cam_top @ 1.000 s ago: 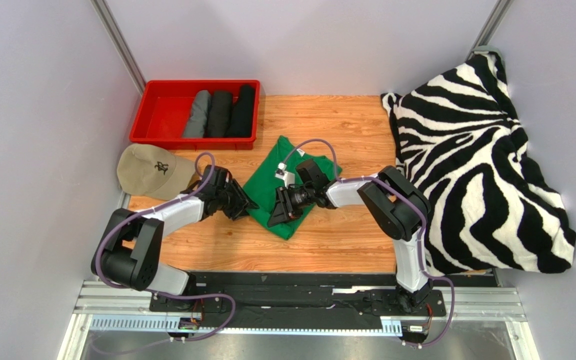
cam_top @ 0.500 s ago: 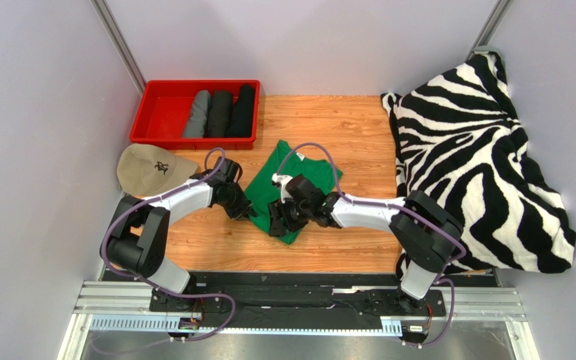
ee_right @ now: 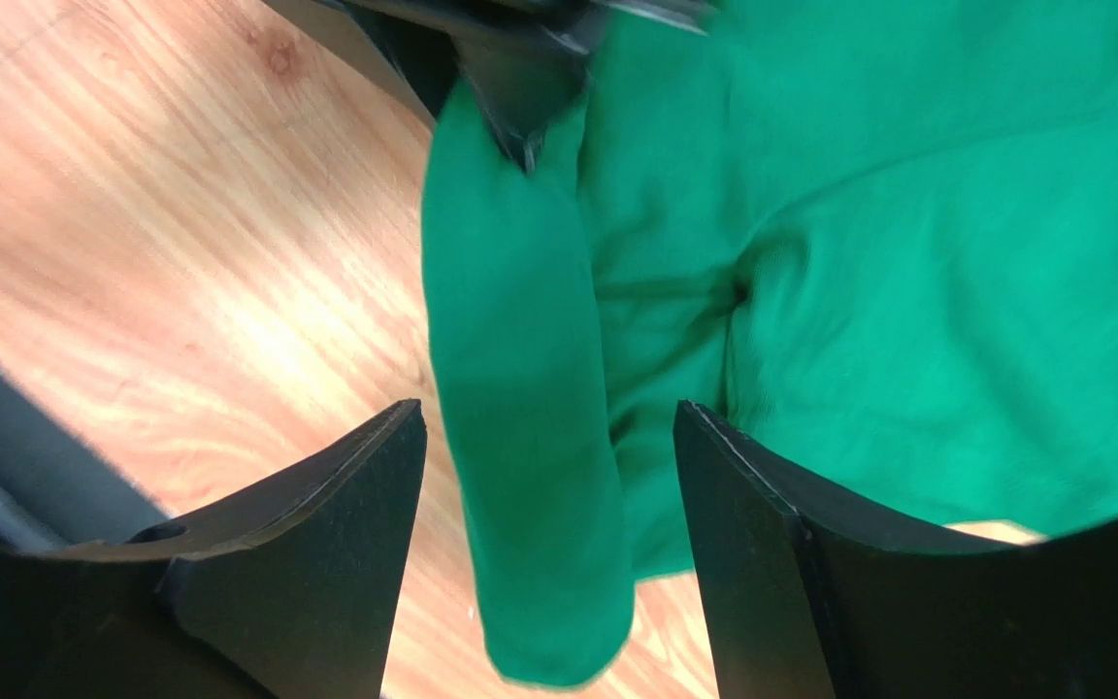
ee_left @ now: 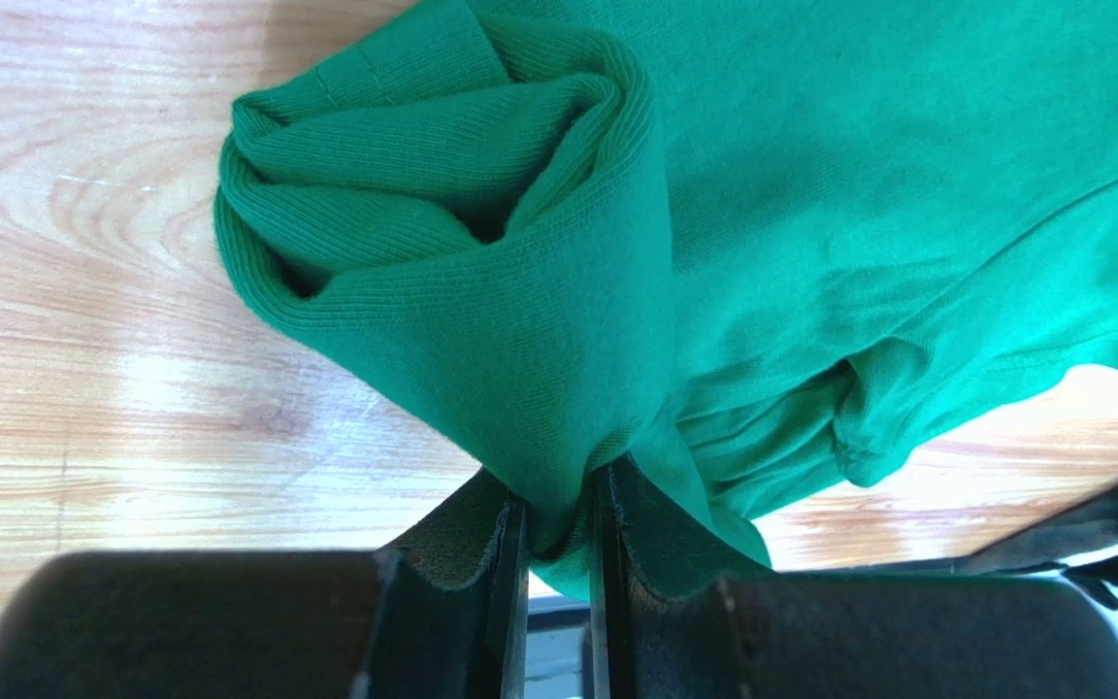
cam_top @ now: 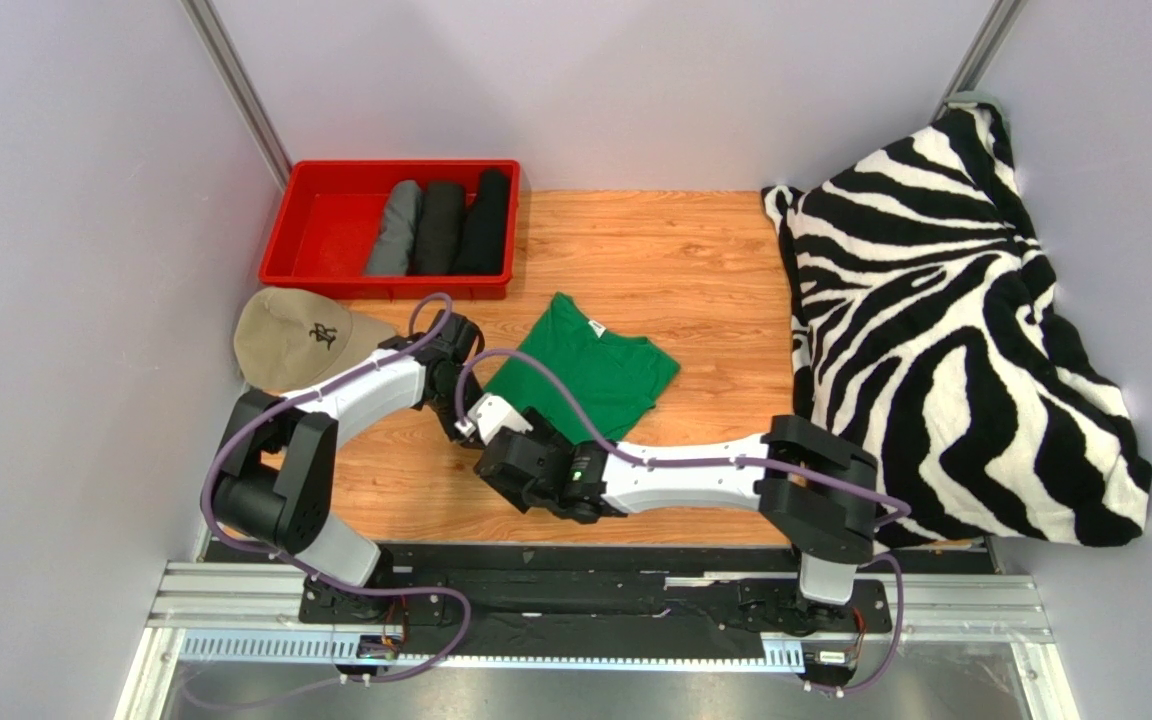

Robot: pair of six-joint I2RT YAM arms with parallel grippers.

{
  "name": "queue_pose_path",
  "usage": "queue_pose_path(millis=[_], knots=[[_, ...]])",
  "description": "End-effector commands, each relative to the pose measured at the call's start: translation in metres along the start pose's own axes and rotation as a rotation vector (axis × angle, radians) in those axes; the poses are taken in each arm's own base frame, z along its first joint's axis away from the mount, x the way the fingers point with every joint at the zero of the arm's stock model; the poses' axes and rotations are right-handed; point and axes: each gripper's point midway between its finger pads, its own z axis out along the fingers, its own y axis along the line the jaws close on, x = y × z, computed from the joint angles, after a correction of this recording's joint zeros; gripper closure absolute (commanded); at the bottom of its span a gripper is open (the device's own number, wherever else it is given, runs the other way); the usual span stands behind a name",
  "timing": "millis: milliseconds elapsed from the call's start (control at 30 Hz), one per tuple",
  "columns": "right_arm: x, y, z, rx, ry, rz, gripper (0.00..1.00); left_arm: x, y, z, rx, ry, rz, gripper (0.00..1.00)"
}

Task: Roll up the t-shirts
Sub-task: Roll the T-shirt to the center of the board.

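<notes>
The green shirt (cam_top: 597, 375) lies in the middle of the bench (cam_top: 687, 255). Most of it is flat, and its near-left end is wound into a loose roll (ee_left: 448, 233). The left gripper (ee_left: 558, 532) is clamped on that roll, with its fingers nearly together and a fold of cloth pinched between them. The right gripper (ee_right: 548, 423) hangs over the same end from the near side, fingers wide apart. The rolled cloth runs between them and seems to touch neither.

In the far left corner a red bin (cam_top: 330, 225) holds three rolls side by side: a grey shirt (cam_top: 394, 228) and two black shirts (cam_top: 440, 225). A cap (cam_top: 297, 338) sits at the left edge just beside the bin. A blanket (cam_top: 958, 300) is heaped along the right edge.
</notes>
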Motion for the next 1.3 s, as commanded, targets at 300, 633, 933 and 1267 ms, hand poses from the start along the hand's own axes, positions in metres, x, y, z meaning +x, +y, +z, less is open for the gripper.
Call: queue_pose_path(millis=[300,633,933,1267], knots=[[-0.007,0.008,0.015,0.132,-0.015,-0.201,0.32,-0.002,-0.001,-0.005,-0.022,0.015,0.035,0.9],[0.0,0.02,0.019,0.083,-0.001,-0.186,0.42,-0.003,-0.003,-0.006,-0.021,0.014,0.037,0.9],[0.014,0.023,0.018,-0.11,0.06,-0.009,0.72,-0.002,-0.012,-0.007,0.039,0.008,0.034,0.77],[0.021,0.011,0.019,-0.448,0.124,0.364,0.75,-0.018,-0.037,-0.036,0.224,-0.091,0.039,0.5]])
